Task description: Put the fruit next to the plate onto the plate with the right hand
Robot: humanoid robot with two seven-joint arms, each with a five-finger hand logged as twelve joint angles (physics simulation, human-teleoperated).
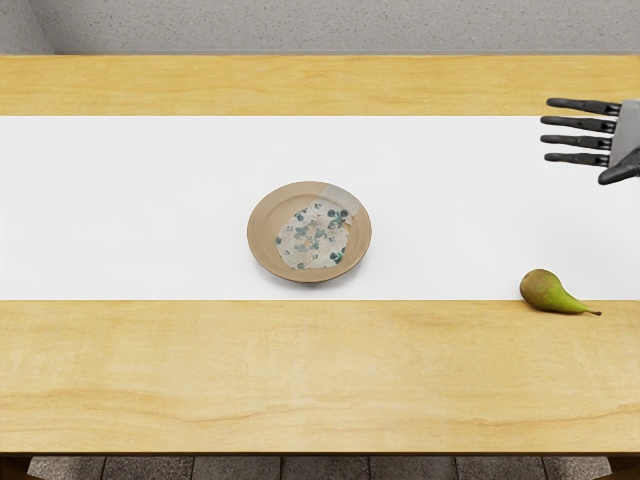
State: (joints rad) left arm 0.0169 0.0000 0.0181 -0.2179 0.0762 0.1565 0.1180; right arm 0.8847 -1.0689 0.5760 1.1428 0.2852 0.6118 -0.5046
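A green-brown pear (551, 292) lies on its side at the right, on the front edge of the white runner, stem pointing right. A round brown plate (309, 232) with a pale floral centre sits mid-table, well to the pear's left. My right hand (585, 134) enters from the right edge, up and behind the pear, fingers stretched out to the left and open, holding nothing. The left arm is not visible.
A white runner (150, 205) crosses the wooden table (300, 370) from left to right. Bare wood lies in front and behind it. A grey wall runs along the far edge.
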